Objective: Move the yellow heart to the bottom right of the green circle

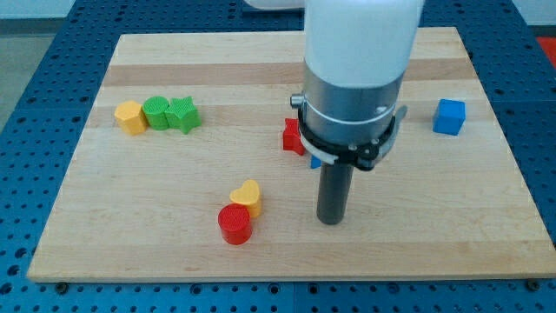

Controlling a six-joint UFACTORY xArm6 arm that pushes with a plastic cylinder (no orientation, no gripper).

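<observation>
The yellow heart (248, 197) lies below the board's middle, touching a red cylinder (234, 224) at its lower left. The green circle (157, 113) sits at the view's upper left, between a yellow hexagon-like block (131, 116) on its left and a green star (183, 114) on its right. My tip (331, 219) rests on the board to the right of the yellow heart, apart from it by about a block's width.
A red block (293, 136) lies just left of the arm and a blue block (316, 162) mostly hidden behind it near the middle. A blue cube (449, 116) stands at the right. The wooden board (78, 235) lies on a blue perforated table.
</observation>
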